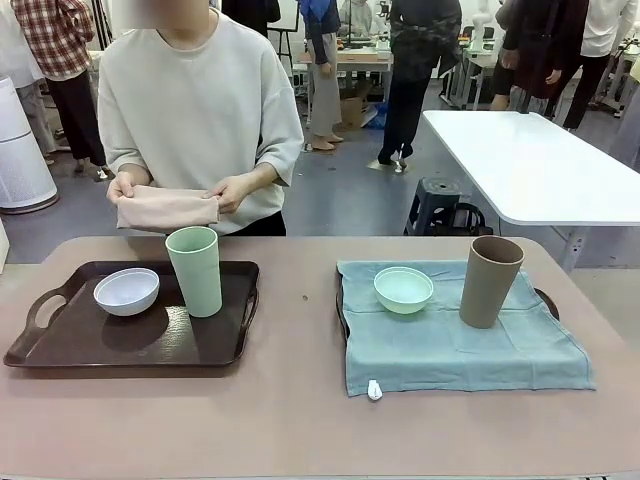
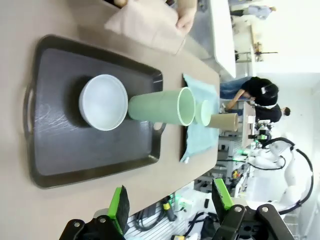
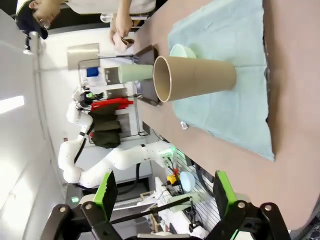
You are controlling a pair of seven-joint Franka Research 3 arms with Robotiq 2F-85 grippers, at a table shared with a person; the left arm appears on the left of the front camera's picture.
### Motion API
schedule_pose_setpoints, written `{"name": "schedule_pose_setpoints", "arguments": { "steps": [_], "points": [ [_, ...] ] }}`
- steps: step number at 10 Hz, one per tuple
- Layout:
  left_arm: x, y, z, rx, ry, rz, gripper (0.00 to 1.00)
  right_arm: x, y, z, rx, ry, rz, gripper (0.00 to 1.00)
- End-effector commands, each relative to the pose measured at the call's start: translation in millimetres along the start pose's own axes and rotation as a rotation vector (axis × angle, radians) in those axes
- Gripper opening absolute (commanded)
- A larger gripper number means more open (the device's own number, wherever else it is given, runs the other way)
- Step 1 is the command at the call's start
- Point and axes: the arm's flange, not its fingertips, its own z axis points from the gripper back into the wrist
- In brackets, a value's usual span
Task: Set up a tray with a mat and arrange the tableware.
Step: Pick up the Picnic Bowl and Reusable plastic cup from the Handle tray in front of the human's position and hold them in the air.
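Note:
A dark brown tray [image 1: 70, 345] on the left holds the small white bowl [image 1: 126, 291] and the pale-green tumbler [image 1: 195, 270]. A second tray [image 1: 547, 301] on the right lies under a blue-green mat [image 1: 460, 345], which carries the mint-green bowl [image 1: 403, 289] and the tan-brown tumbler [image 1: 490, 281]. My left gripper [image 2: 170, 200] hangs open above the table's near edge, short of the left tray [image 2: 95, 165], white bowl [image 2: 103, 102] and green tumbler [image 2: 160, 106]. My right gripper [image 3: 165, 195] is open too, off the mat [image 3: 235, 115], facing the tan tumbler [image 3: 195, 77].
At the far side a person holds a folded pinkish-beige cloth [image 1: 166, 209] in both hands just past the table edge. A small white tag [image 1: 374, 390] sits at the mat's front corner. Bare table runs between the two trays and along the front edge.

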Motion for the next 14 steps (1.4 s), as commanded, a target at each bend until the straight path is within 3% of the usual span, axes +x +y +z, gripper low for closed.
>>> {"name": "schedule_pose_setpoints", "arguments": {
  "steps": [1,2,3,14],
  "points": [
    [-5,-12,-24,-0.020,-0.012,-0.052,0.88,4,6,-2,0.035,-0.005,-0.011,1.00],
    [-7,-16,-29,-0.007,-0.004,-0.062,0.88,-1,11,-8,-0.007,0.007,-0.010,1.00],
    [-1,-5,-7,-0.017,0.000,-0.009,0.88,-1,-1,0,0.012,0.000,-0.004,1.00],
    [-1,-5,-7,-0.017,0.000,-0.009,0.88,-1,-1,0,0.012,0.000,-0.004,1.00]
  ]
}}
